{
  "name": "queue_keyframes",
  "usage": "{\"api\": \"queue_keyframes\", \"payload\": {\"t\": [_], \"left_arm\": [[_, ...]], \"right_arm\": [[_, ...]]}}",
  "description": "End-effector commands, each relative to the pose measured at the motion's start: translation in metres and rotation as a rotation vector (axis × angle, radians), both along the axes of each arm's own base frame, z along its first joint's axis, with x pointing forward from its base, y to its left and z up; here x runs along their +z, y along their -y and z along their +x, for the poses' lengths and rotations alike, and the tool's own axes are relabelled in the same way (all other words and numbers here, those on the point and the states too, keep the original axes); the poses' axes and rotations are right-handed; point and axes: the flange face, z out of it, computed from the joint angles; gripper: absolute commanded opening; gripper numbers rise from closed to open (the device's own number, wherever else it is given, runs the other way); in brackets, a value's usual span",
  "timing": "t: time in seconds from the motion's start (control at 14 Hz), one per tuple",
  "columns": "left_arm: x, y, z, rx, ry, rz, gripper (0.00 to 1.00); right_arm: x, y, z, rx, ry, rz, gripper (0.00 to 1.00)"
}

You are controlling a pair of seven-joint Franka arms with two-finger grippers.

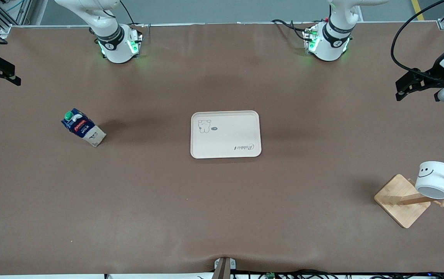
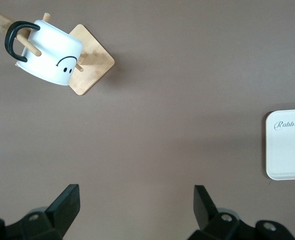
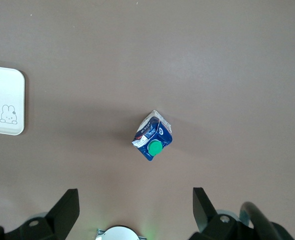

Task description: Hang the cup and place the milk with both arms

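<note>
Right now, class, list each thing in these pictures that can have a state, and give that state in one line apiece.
cup: hung by its black handle on a peg of the rack, tilted.
wooden rack: standing on the table, bearing the cup.
milk: upright on the table, green cap on, not on the tray.
tray: flat, nothing on it.
left gripper: open, holding nothing.
right gripper: open, above the milk, holding nothing.

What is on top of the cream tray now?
Nothing stands on the cream tray; only its printed rabbit drawing and the word "Rabbit" show. The milk carton stands on the table toward the right arm's end, and the smiley mug hangs on the wooden rack.
</note>
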Motion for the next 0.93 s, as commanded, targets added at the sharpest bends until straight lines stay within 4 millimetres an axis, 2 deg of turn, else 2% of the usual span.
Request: {"api": "queue_keyframes", "payload": {"t": [0.0, 0.21, 0.36, 0.86], "left_arm": [[0.006, 0.004, 0.002, -0.003, 0.003, -0.014, 1.00], [0.005, 0.002, 0.001, 0.002, -0.003, -0.013, 1.00], [0.006, 0.005, 0.002, -0.003, -0.001, -0.014, 1.00], [0.005, 0.007, 0.002, 0.003, -0.002, -0.015, 1.00]], "right_arm": [[0.005, -0.007, -0.007, 0.015, 0.015, -0.016, 1.00], [0.005, -0.007, -0.007, -0.057, 0.016, -0.022, 1.00], [0.005, -0.022, -0.007, -0.121, 0.011, -0.043, 1.00], [0.003, -0.016, -0.007, -0.123, -0.001, -0.055, 1.00]]}}
